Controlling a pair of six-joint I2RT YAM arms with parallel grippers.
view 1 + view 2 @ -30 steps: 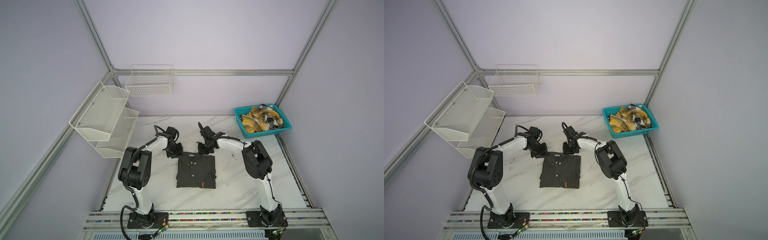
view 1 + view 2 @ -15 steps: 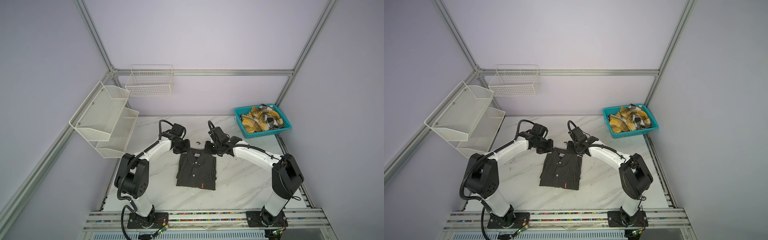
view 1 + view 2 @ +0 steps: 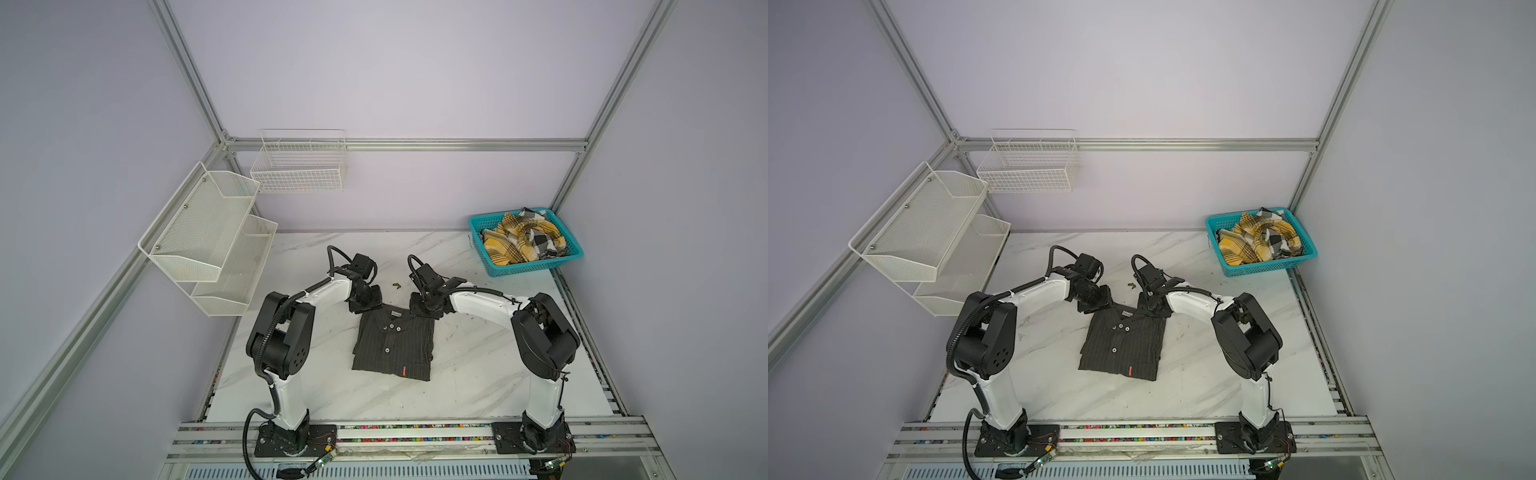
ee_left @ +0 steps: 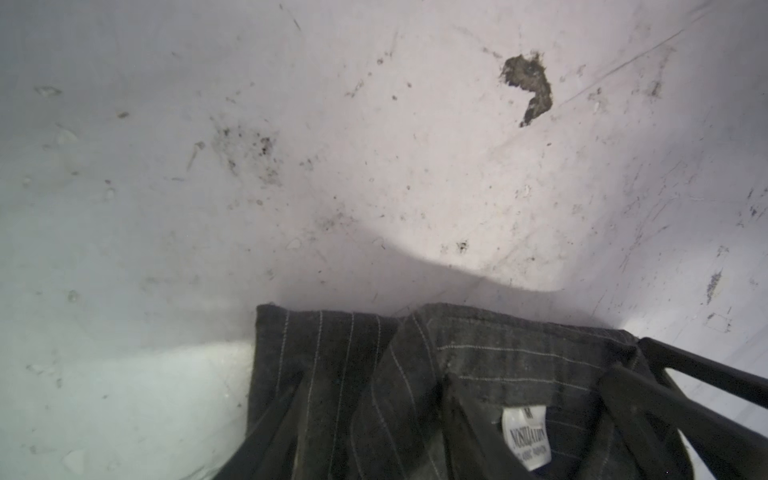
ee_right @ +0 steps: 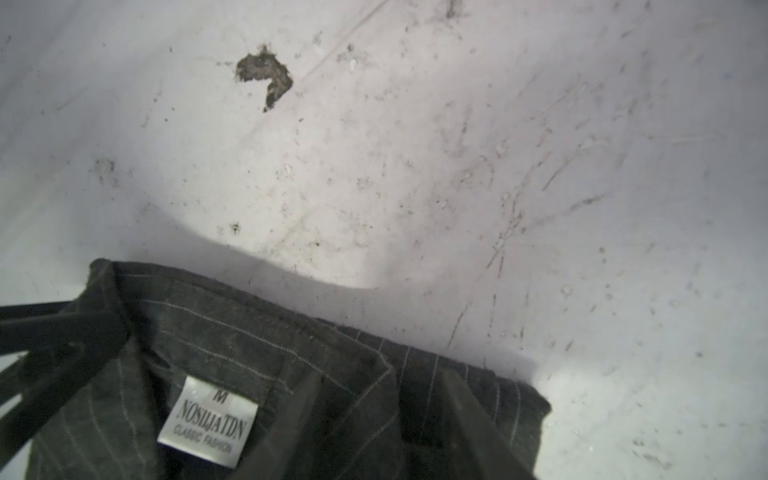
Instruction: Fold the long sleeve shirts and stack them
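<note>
The folded pinstriped shirt lies flat mid-frame on the table, collar toward the top. The left gripper and right gripper sit at its upper corners, jaws part-open astride the cloth, clamping nothing. The plaid shirt lies crumpled in the teal basket, upper right.

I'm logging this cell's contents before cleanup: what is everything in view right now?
table: one, white marble
pinstriped shirt: one, dark charcoal, folded at table centre
basket: one, teal, table's back right corner
plaid shirt: one, yellow-black-white, crumpled in the basket
wire basket: one, white, back wall
mesh shelf: one, white, two tiers, left wall
scrap: one, brownish, tabletop beyond the collar
left gripper: one, black, open, left of the collar
right gripper: one, black, open, right of the collar
</note>
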